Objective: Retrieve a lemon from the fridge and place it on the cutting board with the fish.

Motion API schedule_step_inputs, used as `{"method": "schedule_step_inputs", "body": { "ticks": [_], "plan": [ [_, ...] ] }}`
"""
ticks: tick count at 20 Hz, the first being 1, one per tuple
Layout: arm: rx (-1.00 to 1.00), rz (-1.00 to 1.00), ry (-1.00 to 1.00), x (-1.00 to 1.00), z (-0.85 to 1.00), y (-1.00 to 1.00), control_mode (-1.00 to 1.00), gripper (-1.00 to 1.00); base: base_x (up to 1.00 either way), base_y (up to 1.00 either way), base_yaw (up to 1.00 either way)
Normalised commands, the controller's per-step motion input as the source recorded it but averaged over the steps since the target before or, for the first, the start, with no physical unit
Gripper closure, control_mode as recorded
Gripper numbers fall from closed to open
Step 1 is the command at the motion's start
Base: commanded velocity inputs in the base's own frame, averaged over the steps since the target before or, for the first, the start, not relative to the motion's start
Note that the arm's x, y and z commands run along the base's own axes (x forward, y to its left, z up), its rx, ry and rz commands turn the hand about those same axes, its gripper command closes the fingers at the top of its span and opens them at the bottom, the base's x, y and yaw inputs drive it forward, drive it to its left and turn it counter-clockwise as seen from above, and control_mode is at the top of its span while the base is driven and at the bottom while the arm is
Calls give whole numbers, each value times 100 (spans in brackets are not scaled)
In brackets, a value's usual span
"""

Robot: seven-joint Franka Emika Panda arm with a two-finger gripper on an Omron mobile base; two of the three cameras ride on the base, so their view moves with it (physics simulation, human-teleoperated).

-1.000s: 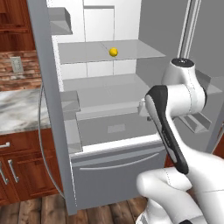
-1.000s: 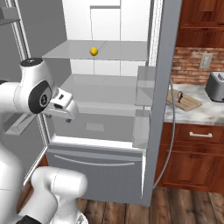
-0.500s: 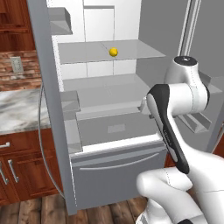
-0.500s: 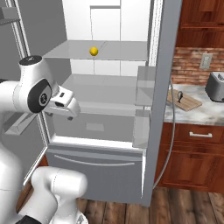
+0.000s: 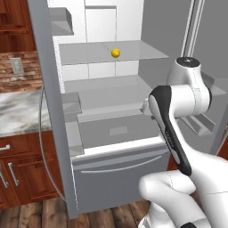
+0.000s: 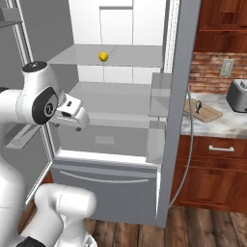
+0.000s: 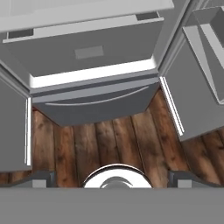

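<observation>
The fridge [image 5: 116, 168] stands with both doors open, its white-grey shelves bare apart from the lemon [image 5: 115, 53], a small yellow ball on the upper glass shelf [image 6: 103, 56]. My gripper [image 6: 76, 120] hangs in front of the middle shelves, well below the lemon, pointing down. In the hand view its fingertips [image 7: 41, 177] stand wide apart, open and holding nothing, over the fridge's bottom drawer [image 7: 96, 103] and the wood floor. On the counter to the right lies the cutting board [image 6: 206, 112] with the dark fish [image 6: 198, 105] on it.
The open right door [image 6: 178, 106] with its bins stands between the fridge interior and the counter. A silver toaster [image 6: 237, 94] sits to the right of the board. A marble counter [image 5: 20, 111] over wood cabinets lies left of the fridge. The left door [image 5: 200, 40] is swung out beside my arm.
My arm has shifted only very slightly. The lemon and the doors stay where they were, and the fingers remain apart.
</observation>
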Motion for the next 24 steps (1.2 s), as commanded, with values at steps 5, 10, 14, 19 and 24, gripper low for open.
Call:
{"method": "schedule_step_inputs", "body": {
  "ticks": [5, 10, 14, 19, 24],
  "plan": [
    [0, 0, -1, 6, 0, 0, 100, -100, 33, 0, 0],
    [0, 0, 0, 0, 0, 0, 100, -100, 62, 0, 0],
    [0, 0, 0, 0, 0, 0, 100, -100, 67, 0, 0],
    [0, 0, 0, 0, 0, 0, 100, -100, 61, 0, 0],
    [0, 0, 0, 0, 0, 0, 100, -100, 51, 0, 0]
  ]
}}
